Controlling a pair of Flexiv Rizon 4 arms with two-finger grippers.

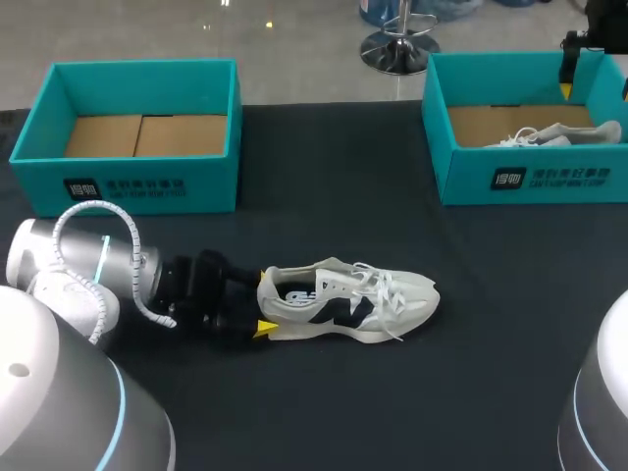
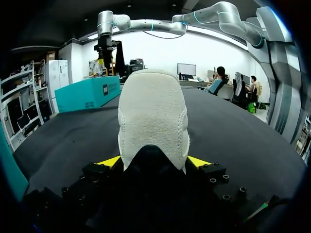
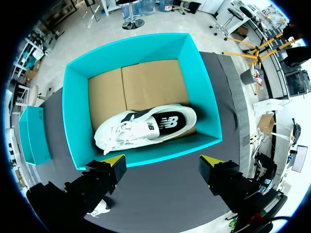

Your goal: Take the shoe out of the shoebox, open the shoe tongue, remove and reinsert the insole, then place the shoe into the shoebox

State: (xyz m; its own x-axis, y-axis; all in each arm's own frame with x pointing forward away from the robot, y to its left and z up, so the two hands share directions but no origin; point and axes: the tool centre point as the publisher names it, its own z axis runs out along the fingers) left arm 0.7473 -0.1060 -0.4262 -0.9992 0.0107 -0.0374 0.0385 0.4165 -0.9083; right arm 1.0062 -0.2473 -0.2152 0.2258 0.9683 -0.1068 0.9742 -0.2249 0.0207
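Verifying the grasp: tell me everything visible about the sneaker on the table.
The sneaker is cream-white with dark side panels, white laces and a suede-looking heel. It stands upright on the black table, toe pointing away from the left gripper, whose yellow tips clamp its heel from both sides.

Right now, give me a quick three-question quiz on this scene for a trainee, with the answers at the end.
1. True or false: the left box holds a shoe.
2. Which part of the table shoe is between the left gripper's fingers? A. toe B. heel C. laces
3. Fill in: the right box, below the open right gripper, holds ___ shoe(s).

Key: 1 false, it shows only its cardboard floor. 2 B. 3 one.
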